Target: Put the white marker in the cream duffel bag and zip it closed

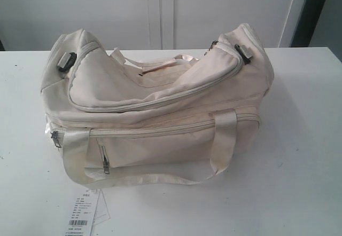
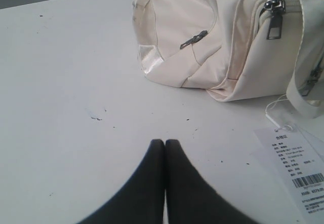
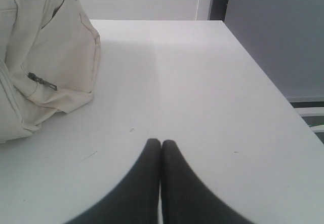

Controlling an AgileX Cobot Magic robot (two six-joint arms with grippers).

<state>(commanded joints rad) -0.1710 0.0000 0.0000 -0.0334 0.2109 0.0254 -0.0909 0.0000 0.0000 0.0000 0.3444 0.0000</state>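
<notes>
The cream duffel bag lies on the white table with its top zipper drawn along the curved flap. One end of the cream duffel bag shows in the left wrist view, and its other end in the right wrist view. The white marker is out of view. My left gripper is shut with nothing in it, over bare table short of the bag. My right gripper is shut and empty too, beside the bag's end. Neither arm appears in the exterior view.
A white paper tag with a barcode lies at the table's front, tied to the bag by a thin string; the same paper tag shows in the left wrist view. The table's right edge runs well to the right of my right gripper.
</notes>
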